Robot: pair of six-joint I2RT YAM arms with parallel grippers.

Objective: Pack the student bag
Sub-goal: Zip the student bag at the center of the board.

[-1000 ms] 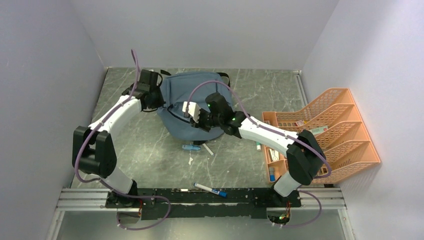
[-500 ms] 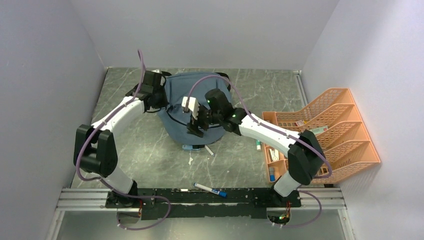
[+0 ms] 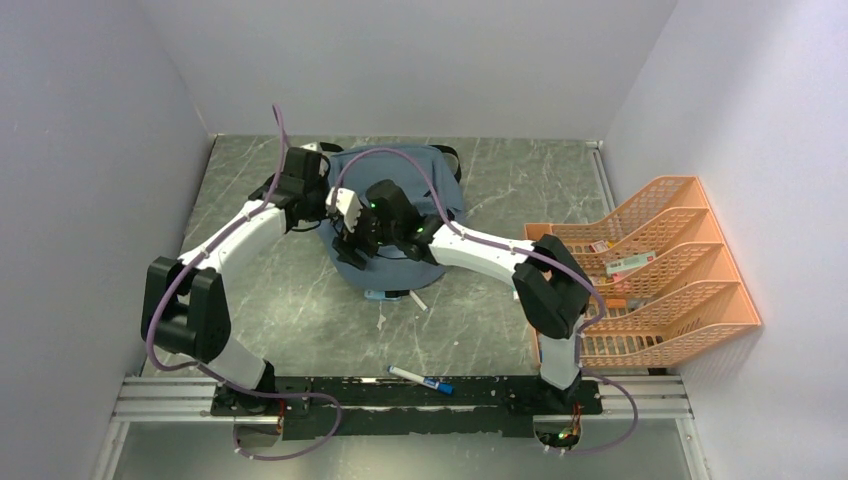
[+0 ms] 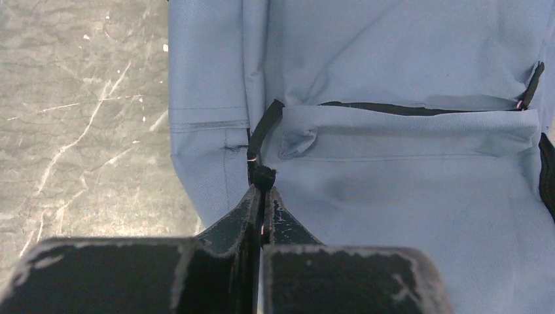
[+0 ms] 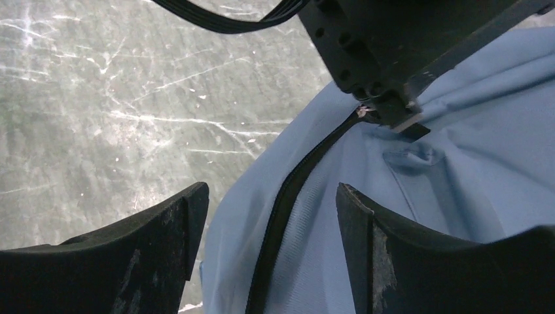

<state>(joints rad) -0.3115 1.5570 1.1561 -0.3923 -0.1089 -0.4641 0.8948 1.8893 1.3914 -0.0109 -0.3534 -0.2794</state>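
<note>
The student bag (image 3: 425,172) lies at the back middle of the table, grey-blue with black zippers; it also fills the left wrist view (image 4: 406,196). My left gripper (image 4: 263,191) is shut on a black zipper pull (image 4: 262,175) at the left end of the front pocket. In the top view the left gripper (image 3: 318,207) sits at the bag's left edge. My right gripper (image 3: 352,238) hovers open just beside it over the bag's left side. A black zipper line (image 5: 283,209) runs between the right gripper's (image 5: 271,199) spread fingers, which touch nothing.
An orange mesh tray rack (image 3: 690,300) with small items stands at the right. A marker pen (image 3: 420,379) lies near the front rail. A small blue item (image 3: 382,295) and a white stick (image 3: 416,299) lie at the bag's near edge. Walls enclose three sides.
My right gripper has opened and shifted left over the bag, closer to the left gripper. The left gripper stays shut at the bag's left edge, shifted slightly.
</note>
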